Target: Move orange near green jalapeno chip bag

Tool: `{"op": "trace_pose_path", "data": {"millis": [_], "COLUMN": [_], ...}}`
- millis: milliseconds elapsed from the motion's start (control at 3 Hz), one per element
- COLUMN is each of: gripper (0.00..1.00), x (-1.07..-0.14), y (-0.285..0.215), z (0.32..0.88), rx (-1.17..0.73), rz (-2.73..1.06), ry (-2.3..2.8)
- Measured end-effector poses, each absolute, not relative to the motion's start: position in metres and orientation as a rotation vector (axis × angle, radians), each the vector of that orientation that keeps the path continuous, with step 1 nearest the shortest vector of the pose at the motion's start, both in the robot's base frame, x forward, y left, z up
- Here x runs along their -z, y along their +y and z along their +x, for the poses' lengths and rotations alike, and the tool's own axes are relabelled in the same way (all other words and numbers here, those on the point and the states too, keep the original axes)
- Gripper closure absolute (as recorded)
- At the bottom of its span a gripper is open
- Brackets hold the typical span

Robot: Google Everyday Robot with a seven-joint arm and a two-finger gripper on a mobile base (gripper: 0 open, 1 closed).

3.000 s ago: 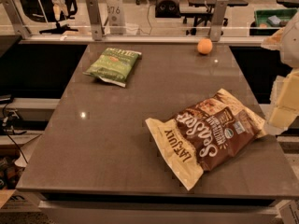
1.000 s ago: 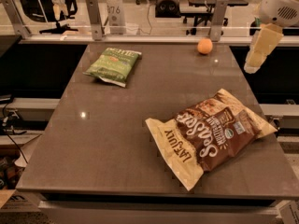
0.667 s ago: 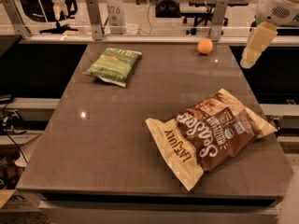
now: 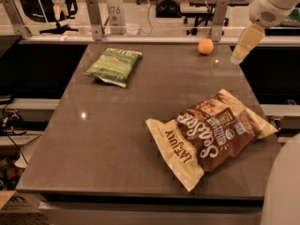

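The orange (image 4: pixel 205 46) is a small round fruit at the far edge of the table, right of centre. The green jalapeno chip bag (image 4: pixel 114 65) lies flat at the far left of the table, well apart from the orange. My gripper (image 4: pixel 243 47) hangs from the white arm at the upper right, above the table's right edge and just right of the orange, not touching it.
A large brown-and-cream chip bag (image 4: pixel 213 131) lies at the near right of the dark table (image 4: pixel 103 139). A metal rail with posts (image 4: pixel 93 18) runs along the far edge. A white robot part (image 4: pixel 283 186) fills the lower right corner.
The arm has moved from the table's right side and swung leftward toward the orange. The orange and both bags have not moved.
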State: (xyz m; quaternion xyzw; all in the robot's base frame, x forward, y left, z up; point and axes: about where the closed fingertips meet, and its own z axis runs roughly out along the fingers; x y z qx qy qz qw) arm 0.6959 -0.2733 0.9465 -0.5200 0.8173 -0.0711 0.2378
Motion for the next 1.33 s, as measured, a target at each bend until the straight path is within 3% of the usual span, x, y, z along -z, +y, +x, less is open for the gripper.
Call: {"op": "trace_pose_path", "data": {"millis": [1333], "gripper": [0.00], "x": [-0.915], "y": [-0.276], "z": [0.756], "rx": [0.005], "rz": [-0.920], "ry": [2.235]}}
